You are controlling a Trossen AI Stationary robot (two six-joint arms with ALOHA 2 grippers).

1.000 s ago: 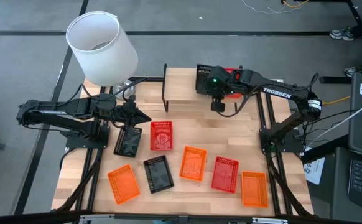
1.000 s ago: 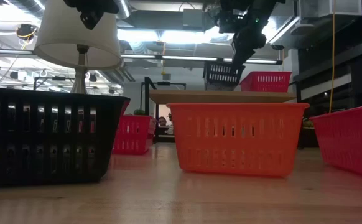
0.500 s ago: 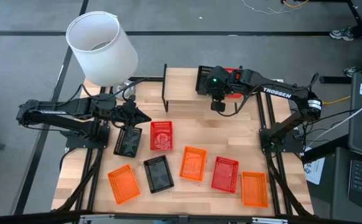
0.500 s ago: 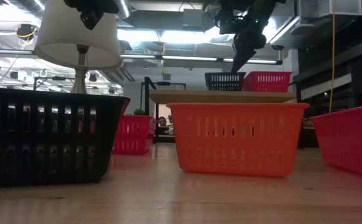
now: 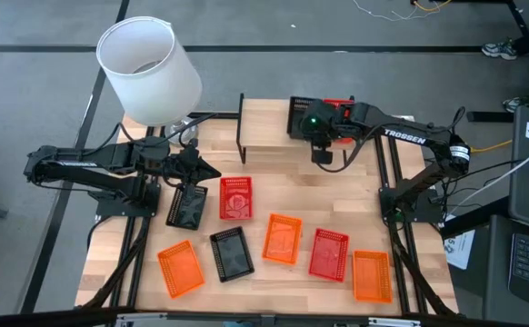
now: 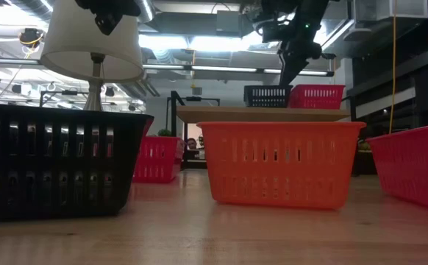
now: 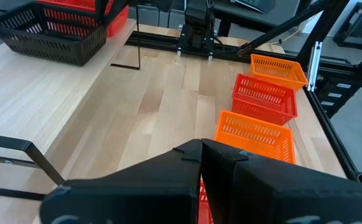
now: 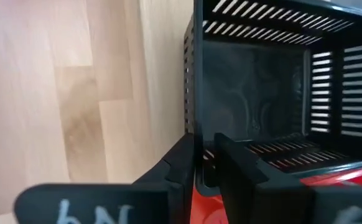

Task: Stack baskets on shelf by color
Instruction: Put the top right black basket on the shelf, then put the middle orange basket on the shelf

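Note:
The light-wood shelf [image 5: 269, 132] stands at the table's far edge. On it a black basket [image 5: 297, 109] rests on its base, with a red basket [image 5: 341, 104] beside it on the right. My right gripper [image 8: 204, 158] hangs just over the black basket's near wall. It is open by a narrow gap, one finger outside the wall and one inside. My left gripper [image 7: 201, 155] is shut and empty, hovering over the table's left part near a black basket [image 5: 187, 207] and a red basket [image 5: 235, 198].
Five more baskets lie along the near half: orange [image 5: 181, 269], black [image 5: 232, 252], orange [image 5: 283, 238], red [image 5: 329, 252], orange [image 5: 370, 274]. A lamp with a white shade [image 5: 148, 68] stands at the far left corner. The shelf's left part is bare wood [image 8: 106, 93].
A second ago the black basket hung tilted and clear above the shelf, under my right gripper. It has come down and now stands level on the shelf beside the red basket. My right gripper has since shifted a little toward the table's right.

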